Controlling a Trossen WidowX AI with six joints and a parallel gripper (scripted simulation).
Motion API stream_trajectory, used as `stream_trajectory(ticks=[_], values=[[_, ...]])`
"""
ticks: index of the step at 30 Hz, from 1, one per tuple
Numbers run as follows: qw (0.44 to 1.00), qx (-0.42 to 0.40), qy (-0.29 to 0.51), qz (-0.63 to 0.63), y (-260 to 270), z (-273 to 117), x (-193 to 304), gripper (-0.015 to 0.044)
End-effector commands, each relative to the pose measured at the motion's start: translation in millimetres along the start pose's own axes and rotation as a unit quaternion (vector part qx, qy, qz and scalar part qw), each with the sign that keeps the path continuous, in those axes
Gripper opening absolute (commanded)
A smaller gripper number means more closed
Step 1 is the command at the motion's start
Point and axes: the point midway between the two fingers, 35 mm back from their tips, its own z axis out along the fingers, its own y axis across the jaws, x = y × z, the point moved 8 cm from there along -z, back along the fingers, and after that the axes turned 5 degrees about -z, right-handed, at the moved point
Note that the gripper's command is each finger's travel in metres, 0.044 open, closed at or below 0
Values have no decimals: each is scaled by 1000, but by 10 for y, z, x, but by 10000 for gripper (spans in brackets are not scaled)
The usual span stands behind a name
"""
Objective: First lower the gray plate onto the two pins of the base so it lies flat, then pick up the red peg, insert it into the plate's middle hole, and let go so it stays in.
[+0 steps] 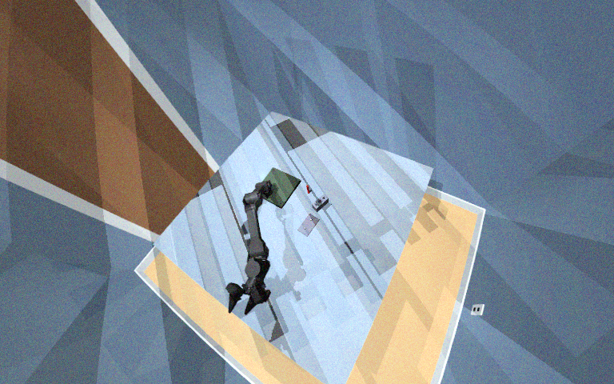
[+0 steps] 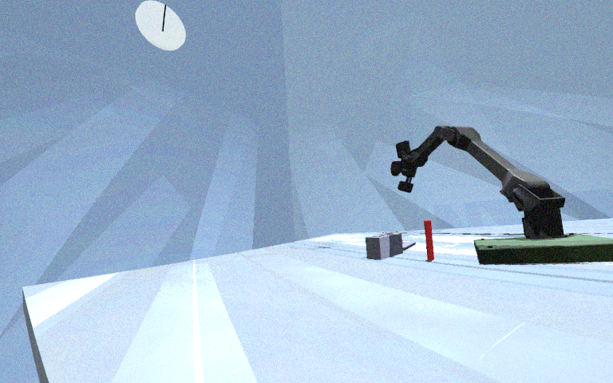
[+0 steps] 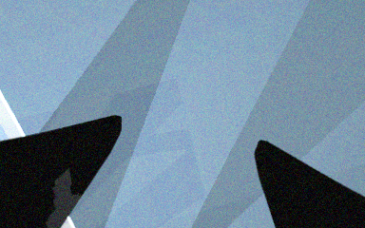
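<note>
My gripper (image 1: 238, 312) (image 2: 404, 167) (image 3: 188, 135) is open and empty, raised above the table and well away from the parts. The red peg (image 1: 308, 189) (image 2: 429, 240) stands upright on the table. A gray block (image 1: 320, 203) (image 2: 378, 247) with dark and light sides sits near it. A thin lilac-gray flat piece (image 1: 308, 224) with small marks lies beside the block, apart from it. The parts are too small to tell surely which is the plate and which is the base with pins. None of them shows in the wrist view.
The arm's foot stands on a green slab (image 1: 285, 183) (image 2: 542, 254), beside the peg. The pale table (image 1: 362, 181) (image 2: 294, 325) carries streaky shadows and light patches. The wrist view shows only the fingers before bluish background and a white edge at left.
</note>
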Motion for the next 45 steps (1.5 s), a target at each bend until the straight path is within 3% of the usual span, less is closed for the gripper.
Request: stream_trajectory(ticks=[1,4,12,23,37,45], values=[[1000,0,0,0,0,0,0,426],[999,-28,-21,-14,91,-151,-142,440],[972,-175,-126,-97,541,-1088,-737,440],[871,-359,-248,-226,985,-2626,-1034,440],[652,-540,-328,-419,1079,-4589,-468,440],[515,-595,-322,-526,882,-5315,121,440]])
